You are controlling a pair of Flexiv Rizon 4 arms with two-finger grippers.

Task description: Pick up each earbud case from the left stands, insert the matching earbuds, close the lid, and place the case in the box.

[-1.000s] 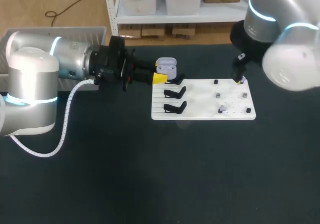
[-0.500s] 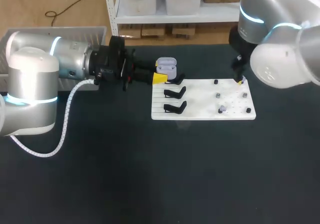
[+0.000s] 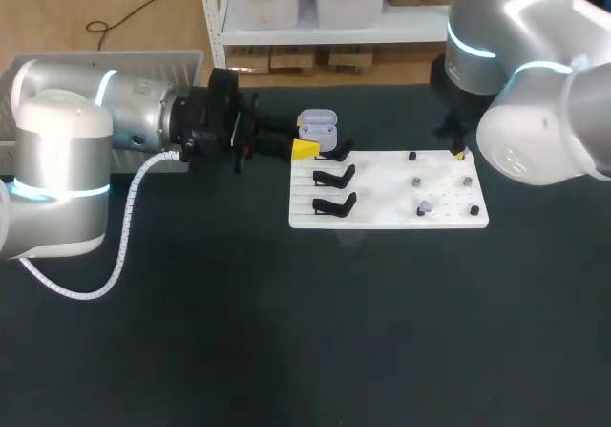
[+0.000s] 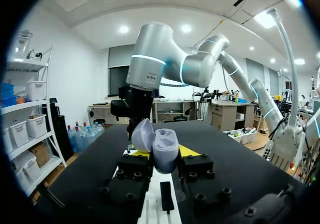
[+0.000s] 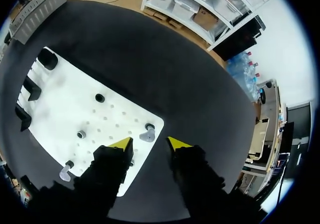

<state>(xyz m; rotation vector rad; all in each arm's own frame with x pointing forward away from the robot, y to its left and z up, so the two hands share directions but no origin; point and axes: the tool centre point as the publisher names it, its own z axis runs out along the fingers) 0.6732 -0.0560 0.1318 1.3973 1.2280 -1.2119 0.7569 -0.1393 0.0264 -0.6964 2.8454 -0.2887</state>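
A lavender earbud case (image 3: 318,129) with its lid up is held above the white board's (image 3: 387,219) far left corner, and my left gripper (image 3: 307,146) is shut on it. In the left wrist view the open case (image 4: 164,151) sits between the yellow fingertips (image 4: 189,150). My right gripper (image 3: 460,151) hangs over the board's far right corner. In the right wrist view its fingers stand apart, open, with a grey earbud (image 5: 148,133) on the board (image 5: 65,103) just ahead of the gap between the tips (image 5: 150,143). Neither finger touches it.
Three empty black stands (image 3: 334,175) (image 3: 334,203) sit on the board's left side. Small pegs and another earbud (image 3: 425,207) dot its right half; one more earbud (image 5: 66,170) lies beside my right fingers. The grey box (image 3: 115,64) stands behind my left arm.
My right arm's upper body has swung to the left while its gripper stayed over the board's far right corner. The left arm and the case have not moved.
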